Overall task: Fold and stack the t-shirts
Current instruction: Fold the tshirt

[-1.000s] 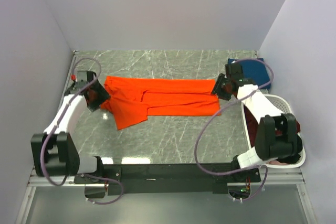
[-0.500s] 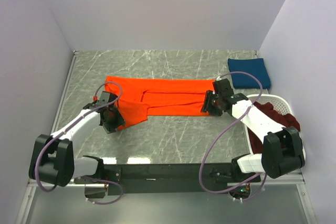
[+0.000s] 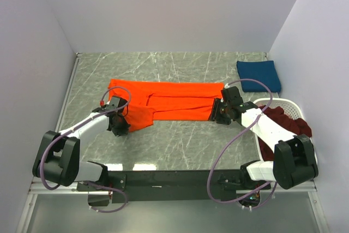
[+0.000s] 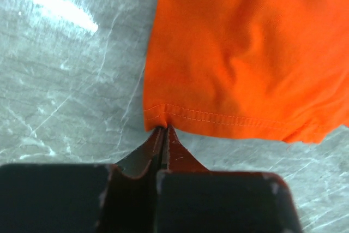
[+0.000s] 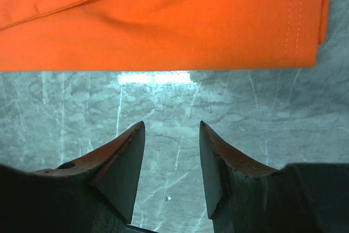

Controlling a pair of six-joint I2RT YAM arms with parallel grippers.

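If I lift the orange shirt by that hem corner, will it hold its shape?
Probably not: the orange t-shirt lies in soft folds, so it should droop. The left gripper pinches only the hem edge, so it might slip. Thin cloth, likely light.

— What do the arms look like?
— The left arm (image 3: pixel 82 126) and right arm (image 3: pixel 267 129) have white shells, black joint housings and blocky black bases (rounded at the corners). Lilac cables (image 3: pixel 248 80) run along both. There is a small red spot (image 3: pixel 102 102) by the left wrist.
— And the ends?
— The left gripper (image 4: pixel 163 130) has dark tapered fingers (image 4: pixel 177 154) tinged reddish-brown. The right gripper (image 5: pixel 172 129) has the same wedge shapes with rust-coloured edges.
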